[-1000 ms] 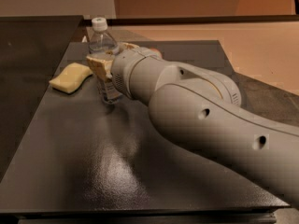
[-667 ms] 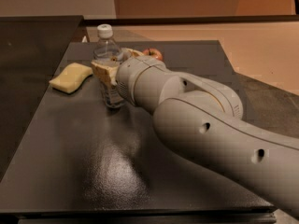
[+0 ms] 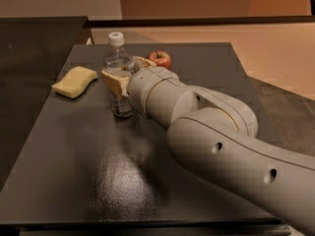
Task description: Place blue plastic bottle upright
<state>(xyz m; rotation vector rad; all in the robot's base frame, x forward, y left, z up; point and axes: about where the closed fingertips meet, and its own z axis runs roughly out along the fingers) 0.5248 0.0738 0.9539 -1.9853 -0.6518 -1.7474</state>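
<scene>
The gripper (image 3: pixel 123 73) is opening around the blue plastic bottle (image 3: pixel 118 62), which stands upright with its base on the dark table (image 3: pixel 98 181). The bottle's white cap (image 3: pixel 116 38) rises clear above the gripper. One cream-coloured finger (image 3: pixel 111 82) lies across the bottle's middle and covers most of the label, so no brand or writing can be read; only clear plastic shows above and below it. The second finger is partly hidden behind the bottle and the grey wrist. Just beyond the gripper, on the far side of the wrist, sits a red apple (image 3: pixel 160 59), its lower part cut off by the arm. To the camera's left of the gripper, well apart, lies a yellow sponge (image 3: pixel 75 81).
</scene>
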